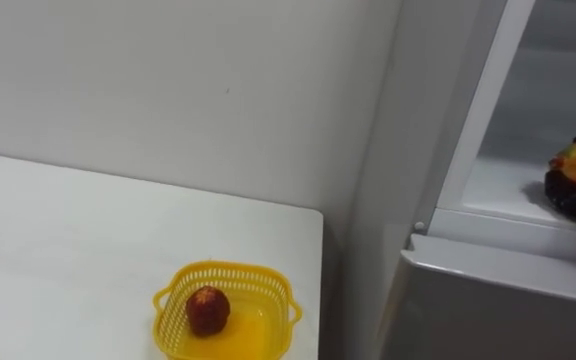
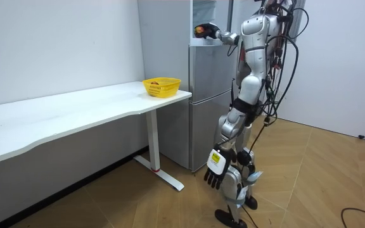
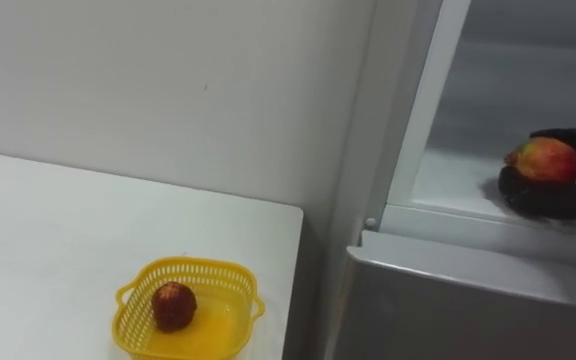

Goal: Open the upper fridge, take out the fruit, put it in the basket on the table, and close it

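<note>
A red and yellow fruit (image 3: 545,158) sits just above the white shelf (image 3: 455,186) of the open upper fridge compartment. My right hand (image 3: 560,201) is shut on the fruit, its dark fingers curled under and round it. In the room view I stand facing the fridge (image 2: 204,95) with that arm stretched into the upper compartment. My left hand (image 2: 215,172) hangs open beside my leg.
A yellow basket (image 3: 184,267) with a dark red fruit (image 3: 173,305) in it stands at the right end of the white table (image 3: 48,240), next to the fridge. The shut lower fridge door (image 3: 468,300) lies below the open compartment.
</note>
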Tool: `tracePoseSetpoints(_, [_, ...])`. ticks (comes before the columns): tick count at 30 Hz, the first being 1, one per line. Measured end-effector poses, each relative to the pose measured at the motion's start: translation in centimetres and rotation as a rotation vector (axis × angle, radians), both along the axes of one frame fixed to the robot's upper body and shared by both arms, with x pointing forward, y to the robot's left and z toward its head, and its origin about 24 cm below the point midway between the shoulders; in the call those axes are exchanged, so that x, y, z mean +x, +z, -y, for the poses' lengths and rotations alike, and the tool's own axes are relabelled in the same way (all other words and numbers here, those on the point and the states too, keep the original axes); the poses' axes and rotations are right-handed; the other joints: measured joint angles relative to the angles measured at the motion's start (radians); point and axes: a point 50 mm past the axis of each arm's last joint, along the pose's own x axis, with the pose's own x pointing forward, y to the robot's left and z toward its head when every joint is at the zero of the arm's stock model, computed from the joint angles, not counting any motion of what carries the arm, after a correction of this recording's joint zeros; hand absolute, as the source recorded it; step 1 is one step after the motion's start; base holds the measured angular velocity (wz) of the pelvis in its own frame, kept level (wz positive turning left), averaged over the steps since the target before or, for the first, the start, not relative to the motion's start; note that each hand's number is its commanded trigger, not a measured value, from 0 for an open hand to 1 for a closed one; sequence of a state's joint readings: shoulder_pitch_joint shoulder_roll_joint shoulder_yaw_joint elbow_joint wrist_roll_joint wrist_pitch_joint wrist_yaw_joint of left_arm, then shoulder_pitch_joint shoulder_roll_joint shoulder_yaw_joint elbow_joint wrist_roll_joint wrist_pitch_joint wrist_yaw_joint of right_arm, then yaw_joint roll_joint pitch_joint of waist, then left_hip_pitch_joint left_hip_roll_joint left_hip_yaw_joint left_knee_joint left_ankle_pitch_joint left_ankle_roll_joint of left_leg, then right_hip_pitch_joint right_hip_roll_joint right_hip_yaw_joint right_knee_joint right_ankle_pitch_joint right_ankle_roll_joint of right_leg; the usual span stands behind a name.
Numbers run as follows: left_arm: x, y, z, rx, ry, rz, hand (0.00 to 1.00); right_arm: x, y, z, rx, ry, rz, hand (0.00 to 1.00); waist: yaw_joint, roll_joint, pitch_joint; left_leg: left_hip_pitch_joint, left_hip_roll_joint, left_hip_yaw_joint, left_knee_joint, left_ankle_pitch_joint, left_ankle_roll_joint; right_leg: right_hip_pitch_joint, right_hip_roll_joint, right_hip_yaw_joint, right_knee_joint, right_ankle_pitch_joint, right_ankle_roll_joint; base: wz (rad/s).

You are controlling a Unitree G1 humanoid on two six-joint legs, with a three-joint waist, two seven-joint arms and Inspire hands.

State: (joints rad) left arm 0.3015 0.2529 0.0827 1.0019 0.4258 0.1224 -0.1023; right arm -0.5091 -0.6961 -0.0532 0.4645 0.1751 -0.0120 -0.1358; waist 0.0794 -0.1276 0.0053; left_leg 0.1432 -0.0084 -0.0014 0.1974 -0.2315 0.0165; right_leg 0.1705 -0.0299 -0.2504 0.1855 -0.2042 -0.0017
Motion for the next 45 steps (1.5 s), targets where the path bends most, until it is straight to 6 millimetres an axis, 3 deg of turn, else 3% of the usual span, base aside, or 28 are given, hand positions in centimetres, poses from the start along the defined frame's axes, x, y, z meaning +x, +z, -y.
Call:
tracePoseSetpoints(7, [0.1,-0.2,0.5,0.013,-0.002,0.024,0.00,-0.8,1.4,-2.9,-0.076,0.084,0.099,1.00,0.001,0.013,-0.0098,0.009,0.001,0.022,0.000,0.000,0.000,-0.006,0.000,0.023,-0.001,0.000,0.000,-0.10])
tracePoseSetpoints(16, [-0.1,-0.6,1.6,-0.011,-0.004,0.035,0.00,-3.2,2.9,-7.6,-0.099,0.213,0.299,1.00,-0.029,0.034,-0.0039,0.017,0.003,0.030,-0.002,0.000,0.000,0.004,0.002,0.027,-0.001,0.000,0.000,0.00])
tracePoseSetpoints(19, [0.1,-0.7,1.7,-0.014,-0.006,0.036,0.00,-3.7,3.1,-8.7,-0.115,0.245,0.332,1.00,-0.036,0.042,-0.0081,0.009,0.011,0.031,-0.003,-0.001,0.001,-0.002,0.002,0.026,0.001,0.002,-0.002,0.00])
tracePoseSetpoints(20, [0.0,-0.7,1.7,-0.015,-0.005,0.034,0.00,-3.9,3.3,-9.1,-0.129,0.255,0.346,1.00,-0.041,0.047,-0.0129,0.004,0.012,0.033,-0.004,-0.001,0.001,-0.009,0.002,0.026,0.004,0.003,-0.004,-0.03])
tracePoseSetpoints(24, [-0.5,-0.7,1.7,-0.019,0.000,0.014,0.00,-4.9,3.8,-10.2,-0.189,0.275,0.386,1.00,-0.046,0.057,-0.0164,0.004,0.011,0.040,-0.008,-0.001,0.000,-0.013,0.005,0.030,0.006,0.005,-0.006,-0.04])
tracePoseSetpoints(33, [-0.2,-1.1,2.7,-0.067,-0.046,-0.010,0.00,-6.5,4.1,-14.2,-0.250,0.394,0.458,1.00,-0.039,0.056,-0.0097,0.019,0.016,0.056,-0.017,0.001,-0.004,-0.012,0.015,0.055,0.004,0.008,-0.010,-0.07])
tracePoseSetpoints(37, [1.3,-1.2,3.0,-0.079,-0.074,0.030,0.00,-7.2,4.5,-15.7,-0.336,0.438,0.486,1.00,-0.009,0.049,-0.0079,0.012,0.016,0.056,-0.025,0.001,-0.004,-0.025,0.015,0.056,0.004,0.008,-0.010,-0.02])
tracePoseSetpoints(41, [1.8,-1.2,3.2,-0.088,-0.086,0.050,0.00,-8.2,5.1,-17.2,-0.414,0.487,0.541,1.00,0.029,0.037,-0.0133,0.009,0.015,0.056,-0.025,0.002,-0.004,-0.027,0.016,0.055,0.003,0.008,-0.010,0.00])
tracePoseSetpoints(45, [1.8,-1.2,3.3,-0.093,-0.101,0.044,0.00,-8.4,4.8,-18.6,-0.391,0.560,0.536,1.00,0.055,0.022,-0.0026,0.007,0.014,0.052,-0.024,0.002,-0.004,-0.026,0.014,0.049,0.000,0.008,-0.010,0.03])
